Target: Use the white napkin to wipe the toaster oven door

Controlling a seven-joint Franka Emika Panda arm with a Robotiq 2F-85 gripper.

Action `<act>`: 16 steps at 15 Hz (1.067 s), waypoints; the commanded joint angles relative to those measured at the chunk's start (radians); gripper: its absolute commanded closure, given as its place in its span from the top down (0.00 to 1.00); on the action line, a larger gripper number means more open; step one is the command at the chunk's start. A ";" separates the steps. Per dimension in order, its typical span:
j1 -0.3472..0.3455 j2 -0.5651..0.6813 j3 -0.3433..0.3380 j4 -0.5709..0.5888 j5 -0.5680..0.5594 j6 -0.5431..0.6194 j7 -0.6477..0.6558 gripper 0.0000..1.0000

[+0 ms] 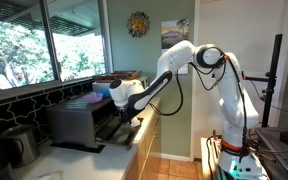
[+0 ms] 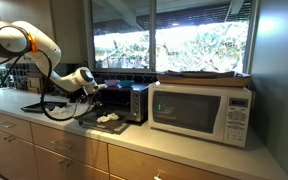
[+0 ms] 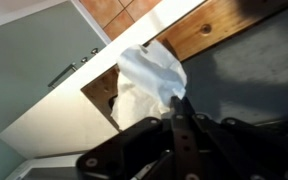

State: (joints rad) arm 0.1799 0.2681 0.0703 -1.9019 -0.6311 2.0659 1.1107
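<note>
My gripper point(image 2: 96, 86) hovers above the toaster oven point(image 2: 136, 100), whose door point(image 2: 87, 116) is folded down. The white napkin point(image 2: 109, 118) lies on the door near the counter's point(image 2: 24, 108) front edge. The jaws look pressed together, apparently gripping the napkin. I judge the wiping is nearly over

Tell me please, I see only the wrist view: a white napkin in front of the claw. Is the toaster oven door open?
Observer: Yes. In an exterior view the toaster oven has its door folded down, and the white napkin lies on it.
Operator: Is something standing near the oven?
Observer: A white microwave stands right beside it.
Operator: And where is the claw?
Observer: The claw seems to hang above the door, gripping the napkin.
</note>
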 commanded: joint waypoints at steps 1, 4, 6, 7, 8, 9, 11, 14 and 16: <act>-0.008 -0.047 0.029 -0.044 0.109 0.108 -0.163 0.00; 0.001 -0.078 0.049 -0.064 0.201 0.187 -0.305 0.00; 0.008 -0.088 0.069 -0.068 0.276 0.218 -0.410 0.00; 0.011 -0.092 0.079 -0.071 0.316 0.229 -0.463 0.00; 0.012 -0.098 0.090 -0.072 0.360 0.235 -0.525 0.00; 0.009 -0.106 0.098 -0.075 0.408 0.239 -0.590 0.00; 0.001 -0.115 0.109 -0.070 0.506 0.202 -0.741 0.00; 0.001 -0.150 0.080 -0.080 0.504 0.148 -0.772 0.34; -0.007 -0.177 0.070 -0.089 0.505 0.144 -0.791 0.49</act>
State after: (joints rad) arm 0.1842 0.1550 0.1560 -1.9443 -0.1542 2.2300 0.3727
